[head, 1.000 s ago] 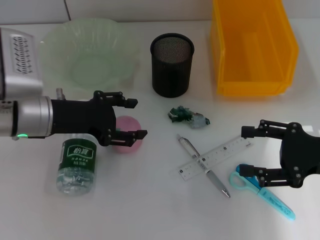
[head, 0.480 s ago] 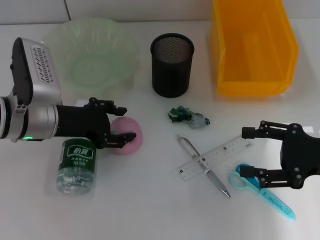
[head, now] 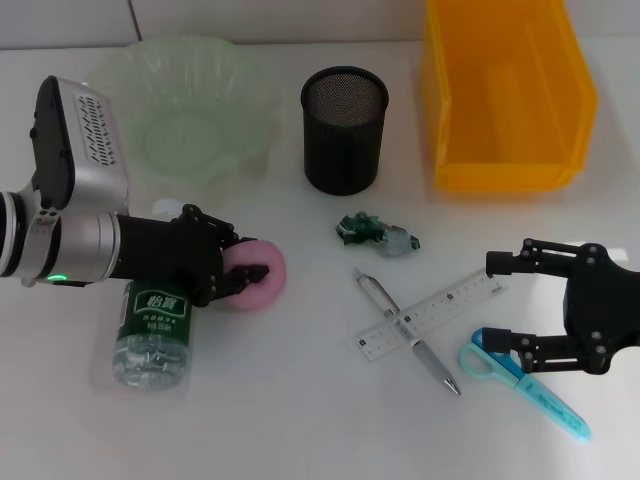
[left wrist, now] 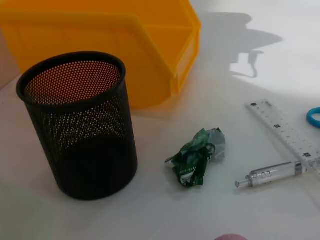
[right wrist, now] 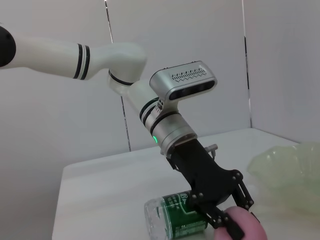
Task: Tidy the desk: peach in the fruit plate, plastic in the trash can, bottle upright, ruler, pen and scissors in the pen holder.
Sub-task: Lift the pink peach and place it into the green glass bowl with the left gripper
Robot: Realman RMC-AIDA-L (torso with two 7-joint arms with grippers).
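Peach (head: 257, 273) right of lying bottle (head: 152, 330), pen (head: 407, 333) across ruler (head: 430, 315).

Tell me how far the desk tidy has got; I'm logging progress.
Nothing is put away yet. In hand: the left end effector is around the peach, beside the fruit plate. Left: the bottle lies on its side, the plastic sits outside the trash can, and ruler, pen and scissors lie outside the pen holder. The right end effector hovers open above the scissors.
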